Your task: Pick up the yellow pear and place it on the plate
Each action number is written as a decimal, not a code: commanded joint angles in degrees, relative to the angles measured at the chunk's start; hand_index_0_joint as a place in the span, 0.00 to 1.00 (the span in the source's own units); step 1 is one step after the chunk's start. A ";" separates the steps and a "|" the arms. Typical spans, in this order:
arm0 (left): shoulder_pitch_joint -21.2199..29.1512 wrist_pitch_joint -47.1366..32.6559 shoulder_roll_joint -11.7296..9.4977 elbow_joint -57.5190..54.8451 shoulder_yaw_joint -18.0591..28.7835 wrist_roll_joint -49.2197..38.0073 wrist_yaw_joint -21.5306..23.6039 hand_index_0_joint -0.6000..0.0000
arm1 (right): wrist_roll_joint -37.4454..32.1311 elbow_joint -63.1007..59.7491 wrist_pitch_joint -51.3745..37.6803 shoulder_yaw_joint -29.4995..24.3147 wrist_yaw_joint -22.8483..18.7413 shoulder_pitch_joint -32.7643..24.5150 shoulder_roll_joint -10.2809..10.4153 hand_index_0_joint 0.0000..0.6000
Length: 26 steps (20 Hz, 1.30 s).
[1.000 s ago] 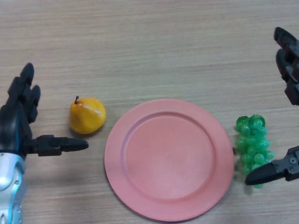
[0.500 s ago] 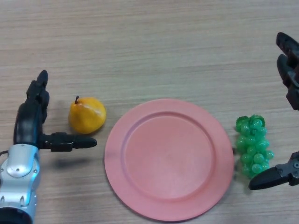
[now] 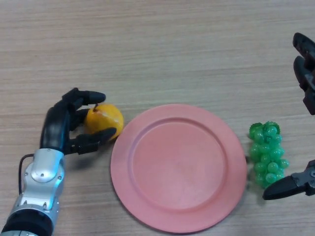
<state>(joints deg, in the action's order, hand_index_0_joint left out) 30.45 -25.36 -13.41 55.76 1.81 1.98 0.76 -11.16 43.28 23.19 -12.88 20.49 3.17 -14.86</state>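
The yellow pear lies on the wooden table just left of the pink plate. My left hand is curled round the pear, its fingers over the top and its thumb under the near side. The pear still rests on the table, touching or almost touching the plate's left rim. The plate holds nothing. My right hand shows at the right edge, idle, with its fingers straight and its thumb near the table.
A bunch of green grapes lies right of the plate, between my right hand's fingers and thumb.
My left hand has moved right and closed its fingers and thumb round the pear. The pear has shifted slightly right toward the plate. The right hand has barely moved.
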 commanded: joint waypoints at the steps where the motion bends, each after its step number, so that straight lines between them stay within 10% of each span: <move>1: 3.07 -7.00 -2.21 -2.65 1.31 1.90 2.00 0.00 | -2.79 3.19 -5.29 -4.05 -0.96 -1.28 -1.35 0.00; 8: -3.34 -5.16 -4.39 -21.51 1.92 8.54 12.44 0.00 | -3.00 4.04 -5.11 -4.33 -0.98 -0.76 -1.13 0.00; 15: -15.95 10.58 2.06 -51.28 -4.04 1.67 2.60 0.00 | -2.58 3.86 -5.42 -4.62 -1.20 -1.53 -1.47 0.00; 26: -18.38 12.25 2.53 -48.08 -14.09 -2.50 -2.87 0.00 | -3.85 5.66 -6.37 -7.07 -1.15 0.55 -0.55 0.00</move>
<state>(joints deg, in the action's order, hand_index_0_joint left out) 10.01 -8.70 -10.31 10.73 -13.18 0.60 -1.61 -11.57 45.68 23.81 -15.63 20.38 4.55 -14.43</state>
